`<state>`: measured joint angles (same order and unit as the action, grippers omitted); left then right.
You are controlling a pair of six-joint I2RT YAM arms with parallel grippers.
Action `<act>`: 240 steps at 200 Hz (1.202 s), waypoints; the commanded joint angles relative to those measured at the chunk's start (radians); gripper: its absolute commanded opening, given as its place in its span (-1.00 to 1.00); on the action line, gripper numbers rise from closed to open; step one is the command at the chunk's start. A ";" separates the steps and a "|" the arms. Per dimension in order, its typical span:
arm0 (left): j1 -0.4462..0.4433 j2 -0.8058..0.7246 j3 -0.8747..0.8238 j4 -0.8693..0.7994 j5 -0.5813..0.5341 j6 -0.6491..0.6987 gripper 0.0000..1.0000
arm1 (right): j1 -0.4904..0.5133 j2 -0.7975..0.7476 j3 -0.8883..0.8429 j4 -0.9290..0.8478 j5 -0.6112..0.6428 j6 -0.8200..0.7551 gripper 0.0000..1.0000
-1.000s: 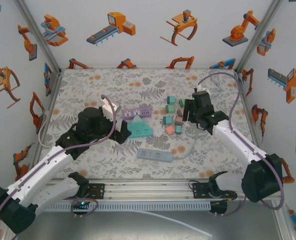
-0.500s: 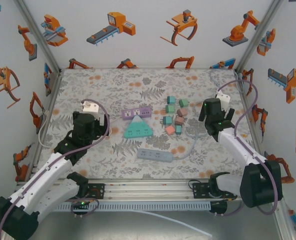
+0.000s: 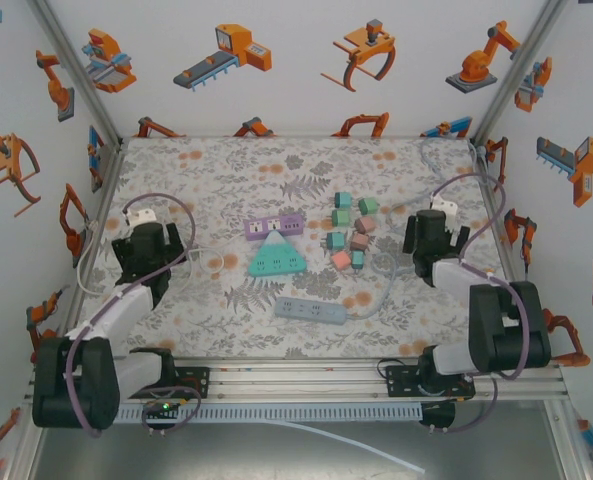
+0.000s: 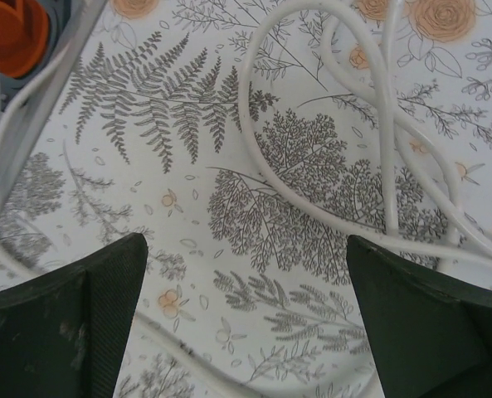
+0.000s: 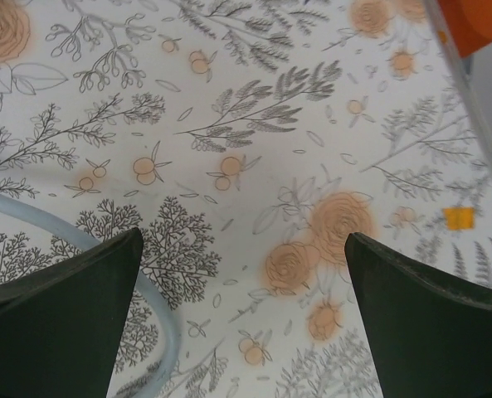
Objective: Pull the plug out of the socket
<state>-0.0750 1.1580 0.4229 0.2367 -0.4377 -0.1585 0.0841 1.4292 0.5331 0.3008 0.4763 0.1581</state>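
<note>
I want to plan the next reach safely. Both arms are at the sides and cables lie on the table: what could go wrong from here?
1. Loops of white cable lie under the open left fingers; a low move could snag and drag them.
2. A pale cable runs beside the open right fingers; it may catch too.
3. The pink and teal blocks sit close together; reaching there could knock neighbours.

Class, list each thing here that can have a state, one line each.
Left gripper: open, empty.
Right gripper: open, empty.
Long grey-blue plastic power strip: lying flat, ungripped.
Teal triangular plastic socket block: lying flat, ungripped.
White cable: slack, looped.
</note>
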 commanded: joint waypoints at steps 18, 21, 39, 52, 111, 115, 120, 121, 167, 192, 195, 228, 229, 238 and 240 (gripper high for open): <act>0.069 0.162 -0.033 0.373 0.227 -0.010 0.94 | -0.054 0.061 -0.081 0.407 -0.168 -0.068 0.99; 0.071 0.168 -0.029 0.380 0.239 -0.003 0.94 | -0.064 0.065 -0.089 0.437 -0.186 -0.068 0.99; 0.075 0.226 -0.018 0.457 0.265 0.047 0.94 | -0.086 0.107 -0.154 0.594 -0.293 -0.082 0.99; 0.078 0.303 -0.026 0.549 0.283 0.052 0.94 | -0.089 0.102 -0.179 0.610 -0.293 -0.073 0.99; 0.041 0.377 -0.024 0.603 0.278 0.097 0.94 | -0.087 0.115 -0.172 0.620 -0.231 -0.059 0.99; 0.041 0.385 -0.026 0.622 0.277 0.101 0.94 | -0.087 0.114 -0.173 0.618 -0.231 -0.059 0.99; 0.041 0.388 -0.028 0.634 0.277 0.101 0.94 | -0.087 0.114 -0.172 0.618 -0.231 -0.059 0.99; 0.041 0.387 -0.029 0.634 0.277 0.101 0.94 | -0.087 0.115 -0.171 0.618 -0.231 -0.059 0.99; 0.041 0.383 -0.024 0.614 0.277 0.101 0.94 | -0.087 0.114 -0.171 0.618 -0.232 -0.059 0.99; 0.041 0.382 -0.023 0.612 0.276 0.101 0.94 | -0.087 0.115 -0.171 0.617 -0.236 -0.061 0.99; 0.041 0.381 -0.024 0.611 0.277 0.101 0.94 | -0.087 0.115 -0.170 0.617 -0.237 -0.061 0.99; 0.040 0.381 -0.024 0.610 0.277 0.100 0.94 | -0.087 0.116 -0.163 0.606 -0.246 -0.060 0.99; 0.041 0.382 -0.024 0.611 0.276 0.101 0.94 | -0.087 0.115 -0.163 0.605 -0.246 -0.060 0.99; 0.041 0.382 -0.024 0.611 0.276 0.101 0.94 | -0.087 0.115 -0.163 0.606 -0.245 -0.060 0.99; 0.041 0.382 -0.024 0.612 0.276 0.101 0.94 | -0.087 0.115 -0.163 0.606 -0.245 -0.061 0.99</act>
<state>-0.0315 1.5478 0.3962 0.8154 -0.1741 -0.0723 -0.0017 1.5379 0.3607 0.8726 0.2310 0.0959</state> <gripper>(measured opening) 0.973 0.993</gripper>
